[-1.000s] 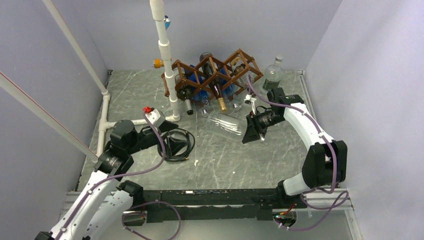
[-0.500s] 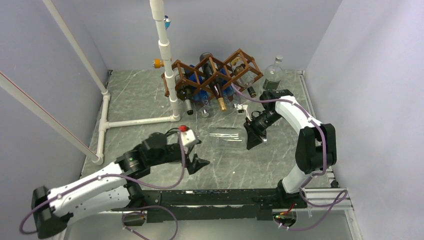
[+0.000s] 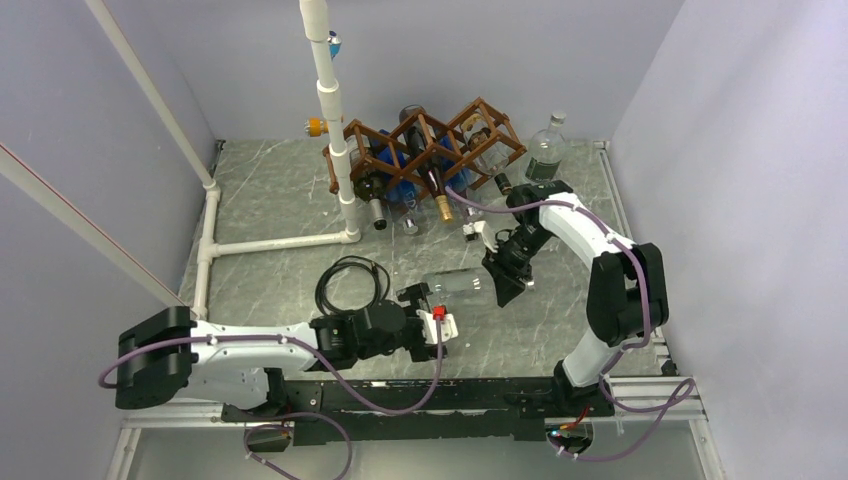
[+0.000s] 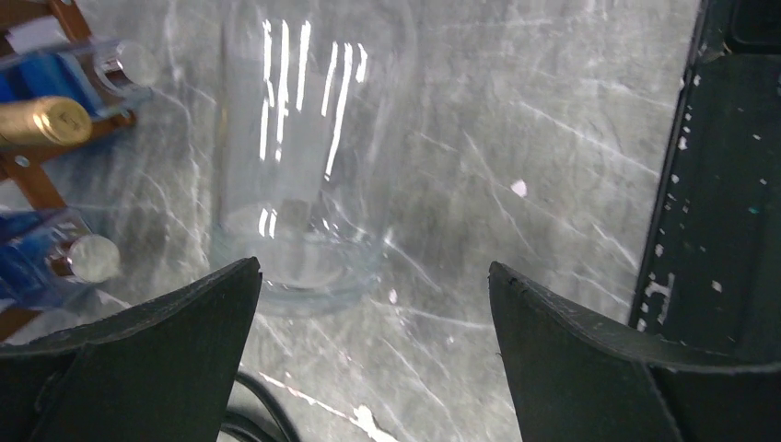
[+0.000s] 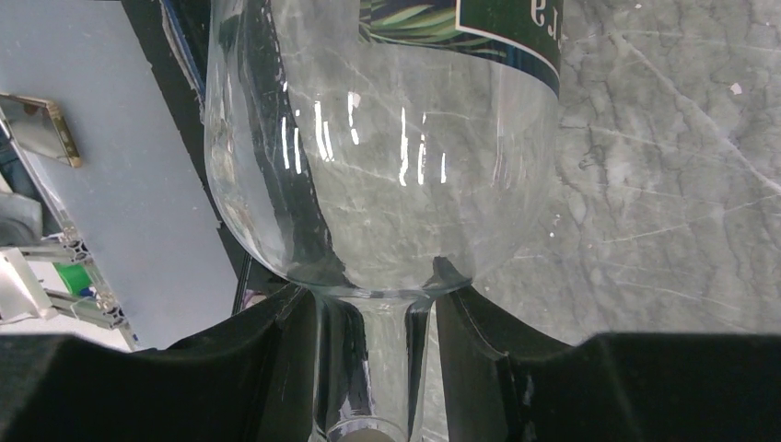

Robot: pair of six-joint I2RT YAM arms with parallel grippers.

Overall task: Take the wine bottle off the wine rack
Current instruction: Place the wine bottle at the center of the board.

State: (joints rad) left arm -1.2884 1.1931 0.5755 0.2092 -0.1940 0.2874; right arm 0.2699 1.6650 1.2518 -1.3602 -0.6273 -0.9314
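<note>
Top external view: you see the wine bottle (image 3: 457,285) (clear glass, lying on its side) out of the wine rack (image 3: 432,138), near the middle of the surface (image 3: 270,205). The right pincer (image 3: 497,273) is clamped on its neck. The left pincer (image 3: 430,312) stands wide apart, the bottle's base still ahead of its fingers.
</note>
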